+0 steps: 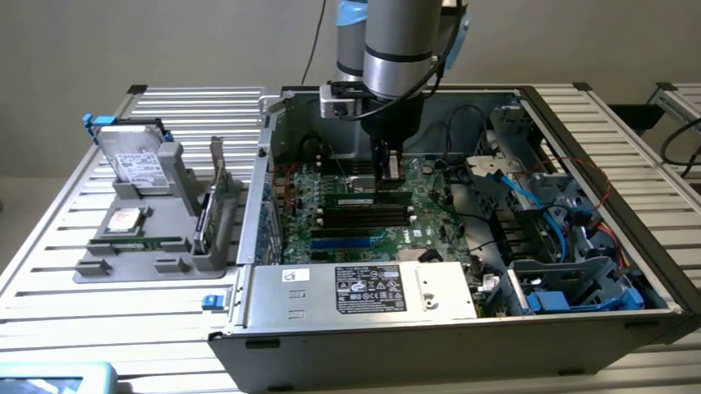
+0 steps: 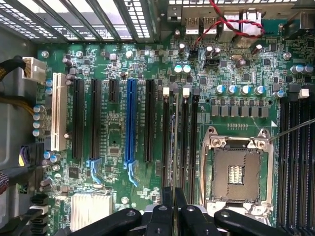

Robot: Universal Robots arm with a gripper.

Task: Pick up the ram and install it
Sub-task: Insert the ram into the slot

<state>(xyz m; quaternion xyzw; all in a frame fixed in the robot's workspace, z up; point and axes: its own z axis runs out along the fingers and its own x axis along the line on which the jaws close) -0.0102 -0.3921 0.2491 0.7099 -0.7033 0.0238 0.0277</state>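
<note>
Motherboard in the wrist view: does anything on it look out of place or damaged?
Nothing looks damaged or askew. The ram, held in the gripper, stands straight among the memory slots. The CPU socket is bare.

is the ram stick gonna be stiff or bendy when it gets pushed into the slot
The ram looks like a thin flat circuit board, so it is probably stiff lengthwise but liable to flex or crack if pressed crooked. Standing on its narrow edge in the gripper, it likely tips sideways easily. Being so slim, it is probably light.
</note>
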